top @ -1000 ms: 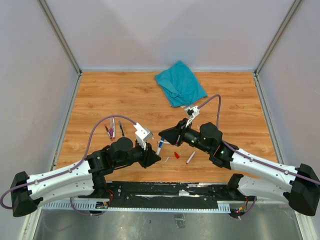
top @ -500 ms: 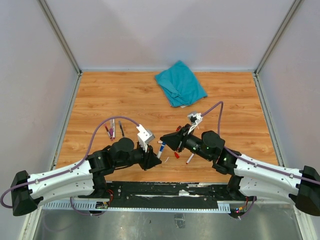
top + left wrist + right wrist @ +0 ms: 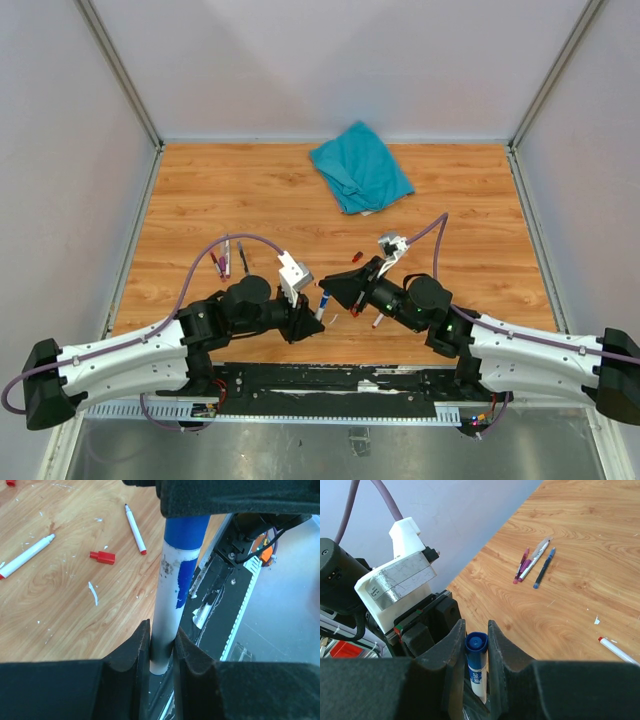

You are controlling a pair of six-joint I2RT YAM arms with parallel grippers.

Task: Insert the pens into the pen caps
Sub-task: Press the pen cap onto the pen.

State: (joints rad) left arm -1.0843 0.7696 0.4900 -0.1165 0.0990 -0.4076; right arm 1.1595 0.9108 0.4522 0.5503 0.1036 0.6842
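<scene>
Drawn nearer their bases, the left gripper (image 3: pixel 161 631) is clamping the blue pen (image 3: pixel 167 597) by its barrel while the right gripper (image 3: pixel 476 628) is pinching the blue cap (image 3: pixel 476 644) onto it in mid-air, risking a crooked jam if misaligned.

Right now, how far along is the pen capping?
Looks done: four pens lying together off to the left, apparently capped, though too small to be sure. In hand: the left fingers grip the blue pen while the right fingers hold the blue cap over its end; fully seated or not, I cannot tell. Left: two red-tipped pens, uncapped, and two loose red caps.
</scene>
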